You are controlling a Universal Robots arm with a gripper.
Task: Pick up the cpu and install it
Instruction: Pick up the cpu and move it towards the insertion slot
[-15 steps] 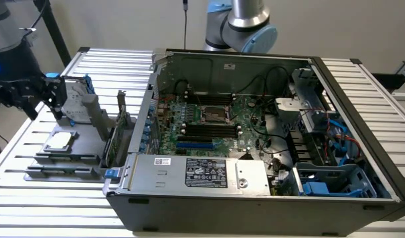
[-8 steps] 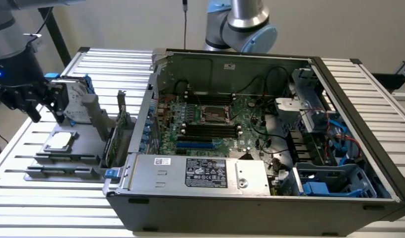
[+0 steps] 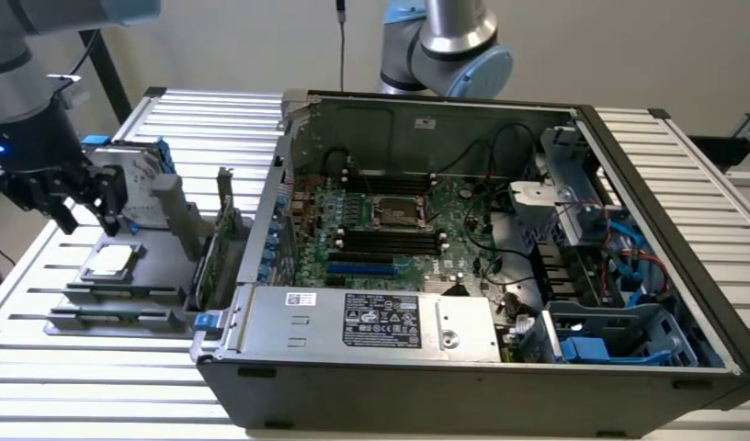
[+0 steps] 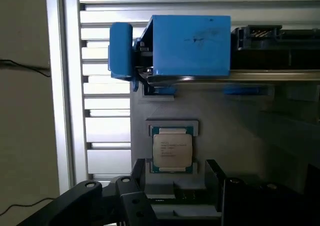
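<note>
The cpu (image 3: pixel 111 262), a small square chip with a silver-grey top, lies flat in a recess of a grey holder (image 3: pixel 118 294) on the slatted table at the exterior view's left. In the wrist view the cpu (image 4: pixel 172 148) has printed text on its lid. My gripper (image 3: pixel 88 219) hangs just above and slightly behind the chip, open, with nothing between its dark fingers (image 4: pixel 139 172). The open computer case (image 3: pixel 473 367) shows a green motherboard with a bare socket (image 3: pixel 393 213) at its middle.
A silver hard drive in a blue bracket (image 4: pixel 190 39) stands right behind the chip on the same holder. Grey plastic bars (image 3: pixel 118 317) lie in front of it. A second arm (image 3: pixel 443 46) rises behind the case. The case wall (image 3: pixel 258 230) is close to the holder.
</note>
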